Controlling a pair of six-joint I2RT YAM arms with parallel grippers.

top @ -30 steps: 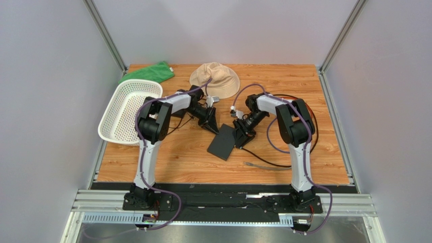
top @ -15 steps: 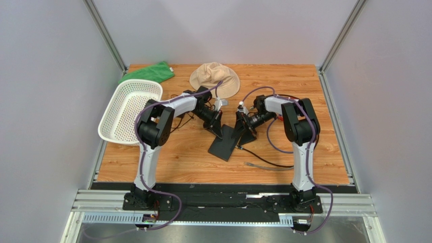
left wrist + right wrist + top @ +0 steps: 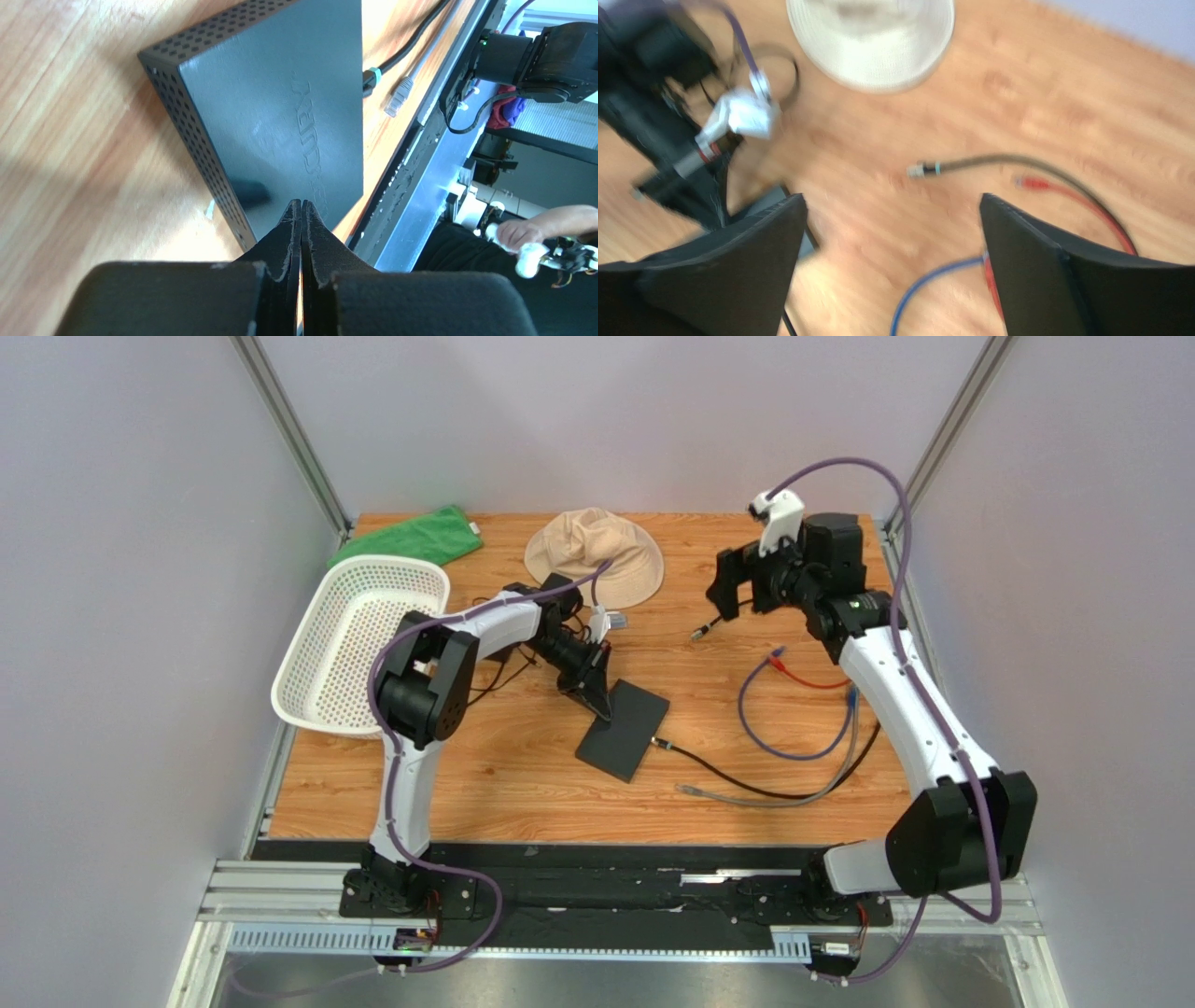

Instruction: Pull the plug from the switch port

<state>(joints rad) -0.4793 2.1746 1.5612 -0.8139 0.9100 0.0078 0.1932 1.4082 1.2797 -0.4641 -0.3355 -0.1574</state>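
On my feed a white basket sits at the desk's left edge, with a green cloth behind it. A beige hat lies far-centre, and a blue cable and a red cable lie to the right.

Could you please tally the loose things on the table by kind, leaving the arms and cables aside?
Green cloth: 1
Beige bucket hat: 1
White basket: 1
Black switch: 1
Total: 4
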